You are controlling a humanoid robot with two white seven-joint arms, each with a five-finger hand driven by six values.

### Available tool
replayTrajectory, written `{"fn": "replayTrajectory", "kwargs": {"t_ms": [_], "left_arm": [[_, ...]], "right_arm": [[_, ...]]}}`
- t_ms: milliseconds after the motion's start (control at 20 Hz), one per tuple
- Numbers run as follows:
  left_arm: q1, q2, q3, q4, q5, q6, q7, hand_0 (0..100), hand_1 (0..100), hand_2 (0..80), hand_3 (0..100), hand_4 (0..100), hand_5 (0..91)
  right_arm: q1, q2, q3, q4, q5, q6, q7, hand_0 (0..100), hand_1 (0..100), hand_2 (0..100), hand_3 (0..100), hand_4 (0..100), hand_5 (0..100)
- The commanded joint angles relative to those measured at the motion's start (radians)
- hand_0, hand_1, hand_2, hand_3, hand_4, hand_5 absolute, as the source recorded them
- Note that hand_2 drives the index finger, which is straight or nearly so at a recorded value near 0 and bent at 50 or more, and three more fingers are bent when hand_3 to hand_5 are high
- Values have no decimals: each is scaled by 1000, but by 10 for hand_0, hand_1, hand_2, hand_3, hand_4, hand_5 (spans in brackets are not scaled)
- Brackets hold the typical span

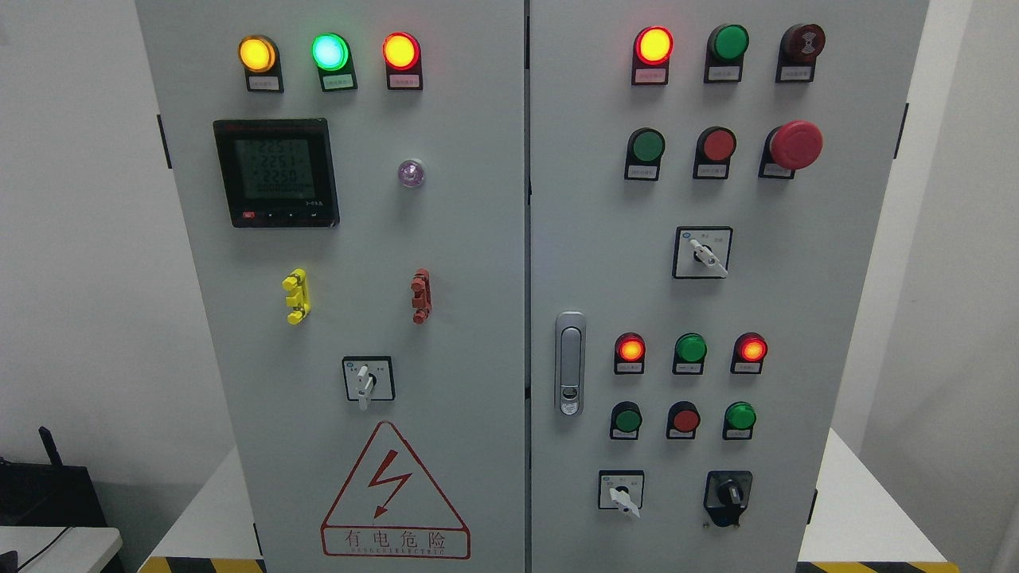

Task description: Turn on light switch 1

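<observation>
Four rotary switches sit on a grey two-door electrical cabinet, and their labels are too small to tell which is light switch 1. On the left door, the left-door selector has its white handle pointing straight down, long axis vertical. On the right door, the upper selector and lower selector both point down and to the right, on a diagonal. The black knob sits beside the lower one. Neither robot hand is in view, so their state cannot be told. To do this well, confirm the label first, then pinch the handle across its narrow sides and twist squarely, clear of the red emergency button.
</observation>
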State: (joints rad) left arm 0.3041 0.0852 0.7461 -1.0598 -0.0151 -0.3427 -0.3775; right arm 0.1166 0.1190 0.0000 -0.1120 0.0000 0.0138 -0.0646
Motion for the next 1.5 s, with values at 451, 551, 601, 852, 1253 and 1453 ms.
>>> {"fn": "replayTrajectory", "kwargs": {"t_ms": [451,551,601,852,1253,1453], "left_arm": [[-68,54,131,-594,107,-10,-90,242,282,410,657,721,570],[-68,71,88,-615,123,-10,-80,234,284,412,658,722,573],[-69,73,67,-632,123,-10,-69,230,283,412,657,721,573],[-108,77,-65,-680,124,-5,45,219,277,411,649,714,571],[-131,77,-292,-787,121,5,147,206,268,416,652,711,607],[-183,77,-350,-801,115,41,187,200,267,414,652,711,612]], "right_arm": [[0,1,17,0,-25,0,0,120,389,0,0,0,0],[0,-1,17,0,-25,0,0,120,389,0,0,0,0],[0,-1,17,0,-25,0,0,120,389,0,0,0,0],[0,-1,17,0,-25,0,0,120,389,0,0,0,0],[0,1,17,0,-25,0,0,120,389,0,0,0,0],[0,-1,17,0,-25,0,0,120,389,0,0,0,0]]}}
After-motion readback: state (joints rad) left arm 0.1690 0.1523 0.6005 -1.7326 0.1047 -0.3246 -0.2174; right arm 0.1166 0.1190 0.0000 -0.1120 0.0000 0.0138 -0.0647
